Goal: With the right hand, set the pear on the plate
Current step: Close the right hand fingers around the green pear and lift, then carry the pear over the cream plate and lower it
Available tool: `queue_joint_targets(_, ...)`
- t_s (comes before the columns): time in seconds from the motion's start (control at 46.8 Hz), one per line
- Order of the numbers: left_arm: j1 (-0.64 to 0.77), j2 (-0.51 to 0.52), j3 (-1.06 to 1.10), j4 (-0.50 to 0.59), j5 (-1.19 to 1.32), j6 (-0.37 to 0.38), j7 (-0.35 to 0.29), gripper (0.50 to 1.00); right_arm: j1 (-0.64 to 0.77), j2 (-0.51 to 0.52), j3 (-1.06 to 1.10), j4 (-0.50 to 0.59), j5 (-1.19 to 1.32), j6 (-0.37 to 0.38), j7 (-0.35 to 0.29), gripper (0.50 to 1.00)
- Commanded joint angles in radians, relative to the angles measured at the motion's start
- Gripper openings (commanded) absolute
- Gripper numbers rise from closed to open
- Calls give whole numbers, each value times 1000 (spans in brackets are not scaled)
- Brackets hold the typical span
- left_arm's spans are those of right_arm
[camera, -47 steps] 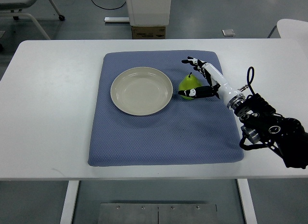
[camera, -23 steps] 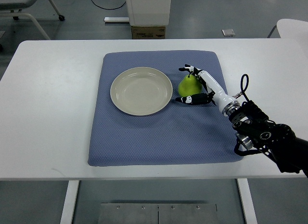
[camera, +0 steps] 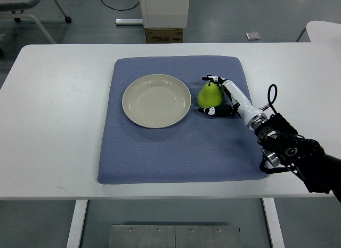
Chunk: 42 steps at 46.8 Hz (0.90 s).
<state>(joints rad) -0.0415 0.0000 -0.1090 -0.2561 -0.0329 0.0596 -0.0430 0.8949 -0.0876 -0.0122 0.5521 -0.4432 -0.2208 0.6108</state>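
The right arm (camera: 290,152) comes in from the lower right of the view and reaches up and to the left. Its forearm is bulky and black, with a thin cable looping up from it near the wrist. Past a metal wrist joint the limb narrows to a slim white section that ends in the right hand (camera: 221,96). The hand's fingers (camera: 212,111) are black with white marks and are curled: one set bends round at the far side of the hand, another stretches out to the left on the near side, with a gap between them. The left arm does not show.
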Motion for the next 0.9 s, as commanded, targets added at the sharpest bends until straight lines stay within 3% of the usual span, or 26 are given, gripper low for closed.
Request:
queue_joint_targets(0.0, 0, 0, 2, 0, -1, 0, 0, 1000, 1, 6, -14, -12, 0, 0, 0, 889)
queue_joint_targets(0.107, 0, 0, 0, 0, -1, 0, 0, 1000, 1, 9, -31, -20, 0, -2, 0, 786)
queue_joint_targets(0.192, 0, 0, 0, 0, 1, 0, 0, 1000, 1, 8, -35, -21, 1, 0, 0, 598)
queue_joint_targets(0.214, 0, 0, 0, 0, -1, 0, 0, 1000, 1, 8, -35, -21, 0, -2, 0, 530)
queue_joint_targets(0.235, 0, 0, 0, 0, -1, 0, 0, 1000, 2, 8, -35, -21, 1, -2, 0, 500)
queue_joint_targets(0.599, 0, 0, 2, 0, 1, 0, 0, 1000, 30, 8, -29, -17, 4, 0, 0, 500)
queue_joint_targets(0.876, 0, 0, 0, 0, -1, 0, 0, 1000, 147, 57, -26, -4, 8, 9, 0, 500)
